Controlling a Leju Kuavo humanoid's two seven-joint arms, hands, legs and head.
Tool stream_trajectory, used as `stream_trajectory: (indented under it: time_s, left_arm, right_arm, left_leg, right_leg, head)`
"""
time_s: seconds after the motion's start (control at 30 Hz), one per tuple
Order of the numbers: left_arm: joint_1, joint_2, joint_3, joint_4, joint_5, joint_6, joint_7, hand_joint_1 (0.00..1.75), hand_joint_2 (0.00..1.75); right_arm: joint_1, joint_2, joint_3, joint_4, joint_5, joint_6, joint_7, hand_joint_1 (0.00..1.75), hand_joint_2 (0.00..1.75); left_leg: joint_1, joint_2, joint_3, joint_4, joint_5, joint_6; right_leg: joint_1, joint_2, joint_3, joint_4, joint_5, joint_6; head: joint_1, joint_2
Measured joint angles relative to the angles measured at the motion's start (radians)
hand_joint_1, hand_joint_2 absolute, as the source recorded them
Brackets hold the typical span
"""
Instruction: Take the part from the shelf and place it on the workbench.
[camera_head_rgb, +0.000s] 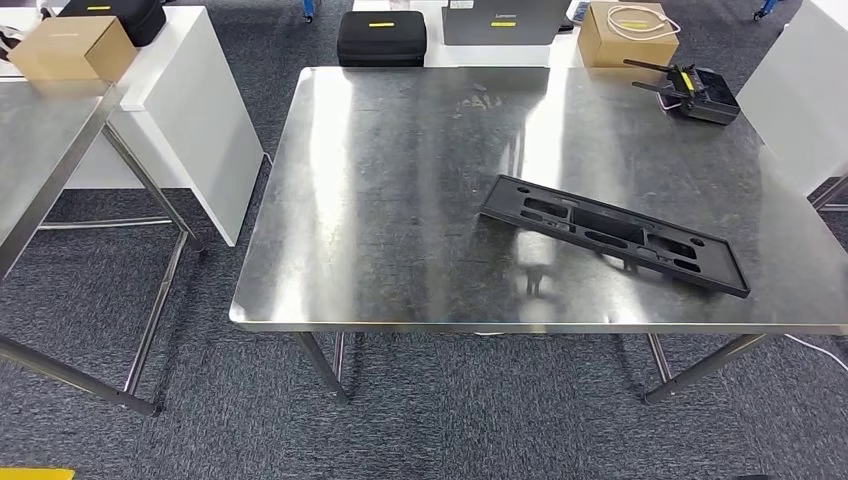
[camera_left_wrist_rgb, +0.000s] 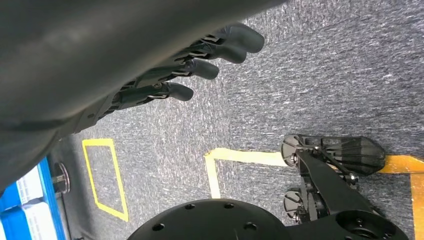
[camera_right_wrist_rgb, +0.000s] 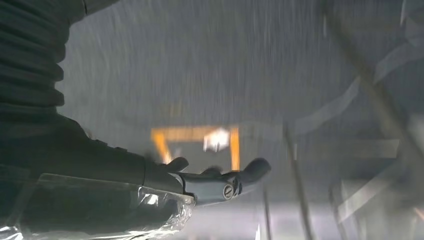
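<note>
The part (camera_head_rgb: 612, 233), a long flat black plastic frame with several cut-outs, lies on the right half of the steel workbench (camera_head_rgb: 400, 200), slanting toward the front right corner. In the left wrist view my left hand (camera_left_wrist_rgb: 200, 60) hangs over grey carpet with its dark fingers stretched out and nothing in them. My right hand (camera_right_wrist_rgb: 220, 182) appears in the blurred right wrist view, fingers extended and holding nothing, with carpet and orange floor tape behind it.
At the bench's back right lies a black remote controller (camera_head_rgb: 690, 92). Behind the bench stand a cardboard box (camera_head_rgb: 627, 35) and a black case (camera_head_rgb: 381, 38). A second steel table (camera_head_rgb: 40, 140) and a white cabinet (camera_head_rgb: 190, 110) stand to the left. Yellow floor tape (camera_left_wrist_rgb: 105, 180) marks the carpet.
</note>
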Motion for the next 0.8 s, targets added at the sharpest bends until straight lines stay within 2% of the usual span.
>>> stream_trajectory:
  time_s: [0.1,0.2,0.3,0.4,0.63,0.8]
  left_arm:
    - [0.001,-0.001,0.000,0.000,0.001,0.006,0.000,0.00,0.00]
    - [0.001,-0.004,0.001,0.000,0.007,0.020,0.001,0.00,0.00]
    - [0.000,-0.007,0.002,0.000,0.009,0.033,0.007,0.00,0.00]
    - [0.001,-0.009,0.002,0.000,0.003,0.038,0.011,0.00,0.00]
    - [0.002,-0.011,-0.008,0.000,-0.051,0.105,0.019,0.00,0.00]
    - [0.002,-0.009,-0.035,0.000,-0.093,0.138,0.037,0.00,0.00]
  right_arm:
    - [-0.003,0.009,0.032,0.105,0.004,-0.007,-0.008,0.00,1.75]
    - [-0.041,0.010,0.017,0.227,0.043,-0.034,-0.018,0.00,1.75]
    - [-0.125,0.000,-0.065,0.423,0.106,-0.140,-0.076,0.00,1.75]
    - [-0.193,-0.017,-0.155,0.600,0.114,-0.218,-0.127,0.00,1.75]
    - [-0.326,-0.087,-0.363,0.998,-0.126,-0.355,-0.294,0.00,1.75]
    - [-0.375,-0.127,-0.451,1.220,-0.207,-0.367,-0.315,0.00,1.75]
  left_leg:
    - [0.000,0.000,0.000,0.000,0.000,0.000]
    - [0.001,0.000,0.000,0.000,0.000,0.000]
    - [0.001,0.002,0.001,0.000,0.000,0.000]
    - [0.001,0.001,0.001,0.000,0.000,0.000]
    - [0.001,0.002,0.001,0.000,0.000,0.000]
    - [0.001,0.002,0.000,0.000,0.000,0.000]
  right_leg:
    - [0.000,-0.001,0.001,0.000,0.000,0.000]
    - [0.000,0.000,0.002,0.000,0.000,0.000]
    - [0.000,0.000,0.002,0.000,0.000,0.000]
    - [0.000,0.000,0.002,0.000,0.000,0.000]
    - [0.000,0.000,0.002,0.000,0.000,0.000]
    - [0.000,0.000,0.002,0.000,0.000,0.000]
  head:
    - [0.000,0.000]
    - [0.000,0.000]
    - [0.000,0.000]
    - [0.000,0.000]
    - [0.000,0.000]
    - [0.000,0.000]
